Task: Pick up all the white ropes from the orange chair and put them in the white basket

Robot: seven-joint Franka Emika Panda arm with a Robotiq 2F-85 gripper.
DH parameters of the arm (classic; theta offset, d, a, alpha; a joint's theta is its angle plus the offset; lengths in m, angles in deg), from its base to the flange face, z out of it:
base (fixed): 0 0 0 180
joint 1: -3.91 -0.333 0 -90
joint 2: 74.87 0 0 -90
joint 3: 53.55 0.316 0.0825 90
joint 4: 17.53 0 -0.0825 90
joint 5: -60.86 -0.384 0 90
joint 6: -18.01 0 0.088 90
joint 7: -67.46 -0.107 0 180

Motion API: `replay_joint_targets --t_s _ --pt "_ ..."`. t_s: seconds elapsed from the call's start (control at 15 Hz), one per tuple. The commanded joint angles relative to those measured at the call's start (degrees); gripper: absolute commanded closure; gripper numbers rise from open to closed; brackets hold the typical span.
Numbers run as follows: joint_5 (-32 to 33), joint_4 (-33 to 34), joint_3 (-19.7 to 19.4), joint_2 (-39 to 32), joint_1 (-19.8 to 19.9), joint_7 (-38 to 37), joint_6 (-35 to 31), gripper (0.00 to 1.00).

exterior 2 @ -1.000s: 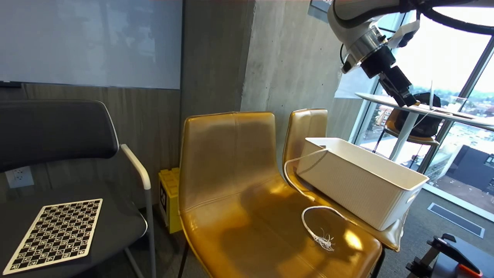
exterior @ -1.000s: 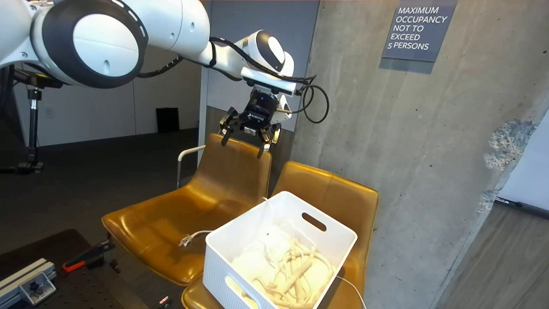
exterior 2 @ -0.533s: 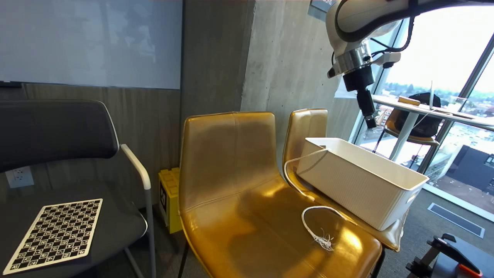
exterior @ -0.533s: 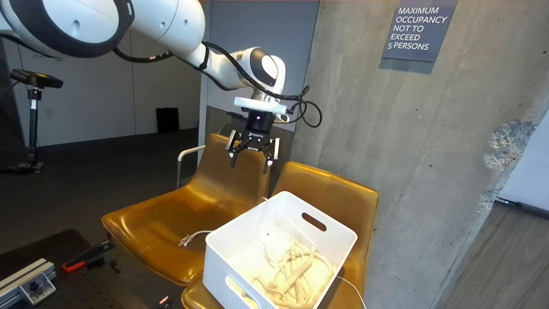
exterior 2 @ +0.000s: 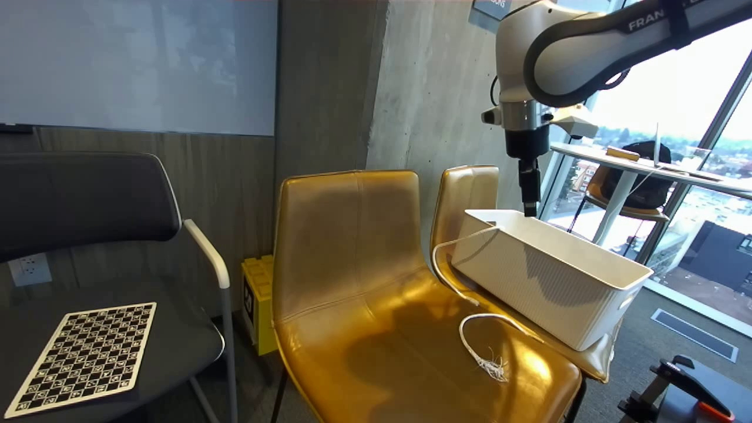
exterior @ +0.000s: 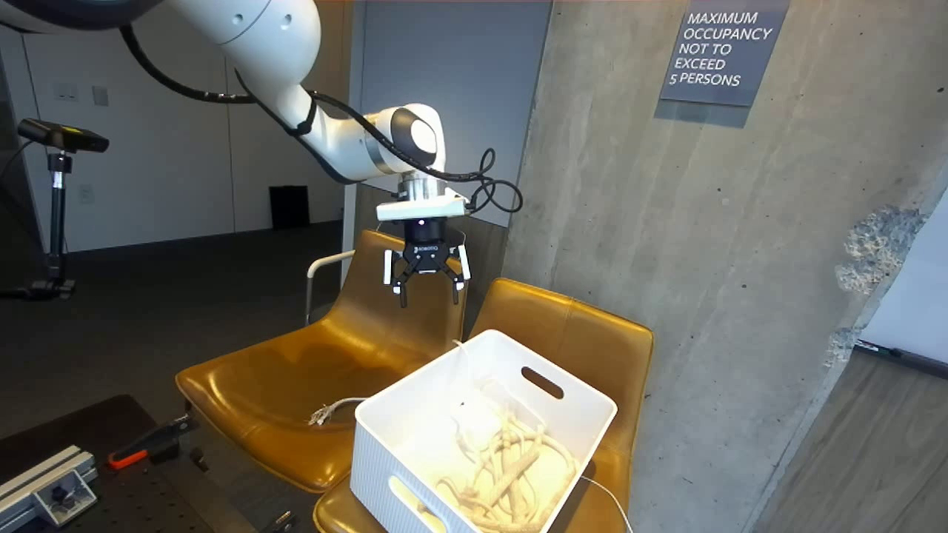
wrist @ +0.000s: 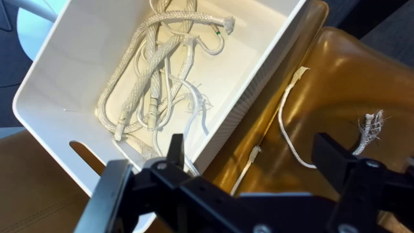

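Loose white rope (wrist: pixel 280 118) on the orange chair (exterior 2: pixel 346 329), bent in a U: taped tip just beside the gap between the seats, frayed tip farther in on the seat, both ends pointing toward the seat front, so its long axis runs roughly back to front. Second rope (exterior 2: pixel 435 261) goes over the rim of the white basket (exterior 2: pixel 529 273) and drops outside it, taped tip at the gap and also aimed frontward; can't tell which seat that tip rests on. More ropes (wrist: pixel 147 72) lie inside the basket, thick braids crossing thin cords, several slanting lower left to upper right in the wrist view. Basket sits on the twin chair (exterior: pixel 578 314), long axis back to front, alongside the orange seat; its side wall stands between the loose rope and those inside. Hand (exterior: pixel 429 298) points down at a slant, fingers spread wide; in the wrist view one finger overlaps the basket, the other hides part of the loose rope. Around: black chair (exterior 2: pixel 82 200) holding a checkered board (exterior 2: pixel 83 358), yellow box (exterior 2: pixel 259 305) between it and the orange chair, clamp (exterior: pixel 157 438) at the dark bench (exterior: pixel 141 503), occupancy sign (exterior: pixel 722 50) on the concrete wall (exterior: pixel 644 215).
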Motion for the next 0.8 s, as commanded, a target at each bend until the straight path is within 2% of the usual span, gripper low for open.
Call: replay_joint_targets --t_s 0.0,0.33,0.53,0.73 --pt "7.2 -14.2 1.0 7.6 -2.5 -4.5 -9.3 0.0" --pt "19.1 -30.1 3.0 15.7 -8.2 -15.3 -15.7 0.0" --pt "24.1 -31.3 5.5 17.2 -10.1 -20.1 -13.6 0.0" --pt "24.6 -29.1 7.5 17.1 -10.4 -20.6 -11.4 0.0"
